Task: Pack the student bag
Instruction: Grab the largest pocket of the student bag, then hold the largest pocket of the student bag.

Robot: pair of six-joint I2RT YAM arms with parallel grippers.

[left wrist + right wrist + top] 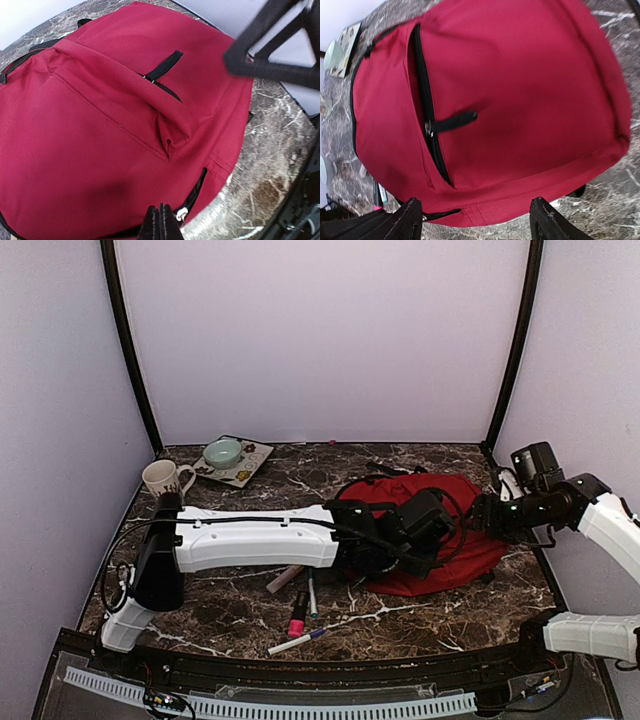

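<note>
The student bag (pixel 455 545), a red backpack, lies flat on the marble table at the centre right. My left gripper (pixel 425 525) hovers over it, and in the left wrist view its fingers (pixel 160 224) are shut together with nothing visible between them, right beside a side zip slider (pixel 181 215). My right gripper (pixel 482 515) is at the bag's right edge. In the right wrist view it (pixel 477 225) is wide open and empty, its jaws spanning the bag's near edge (pixel 520 190). The front pocket zip (pixel 426 125) is partly open and has a black pull (pixel 454 121).
Several pens and markers (pixel 298 615) lie on the table left of the bag, under my left arm. A white mug (pixel 163 478) and a tray (pixel 250 470) holding a pale green bowl (pixel 222 452) stand at the back left. Walls enclose three sides.
</note>
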